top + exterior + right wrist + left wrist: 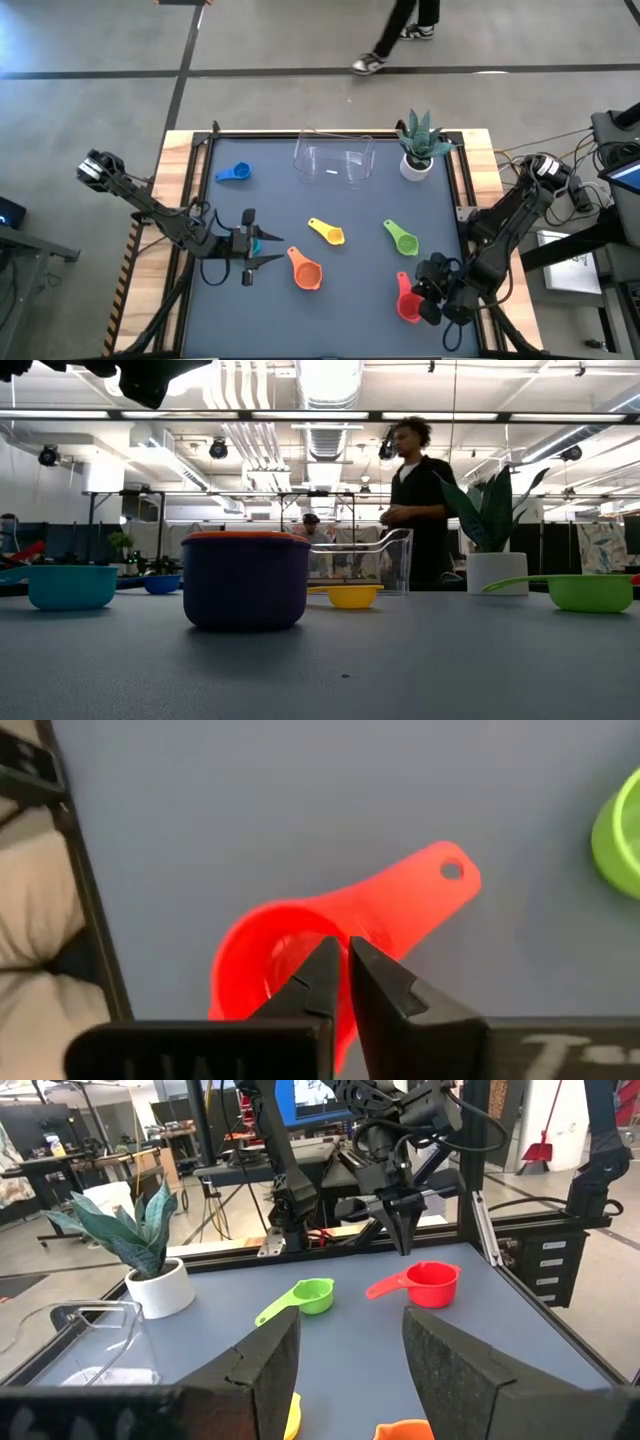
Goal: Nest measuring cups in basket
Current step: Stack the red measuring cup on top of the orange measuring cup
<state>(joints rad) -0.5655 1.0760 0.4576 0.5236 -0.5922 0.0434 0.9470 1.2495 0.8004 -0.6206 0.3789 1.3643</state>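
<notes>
Right gripper (340, 965), fingers nearly pressed together, hangs over the red cup (408, 303) at 5 o'clock, apparently to pinch its rim; left gripper (350, 1365) spread

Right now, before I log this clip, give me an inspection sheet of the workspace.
Surface: blue-grey table, wooden edges.
Job's things: basket holds no cups; blue cup, yellow cup, green cup, orange cup, red cup lie scattered.
Clutter: potted plant beside basket.
Grippers: left tool open, level above the table; right tool nearly shut above the red cup.
Cables: bundle beyond right edge.
Surroundings: person passing behind.
</notes>
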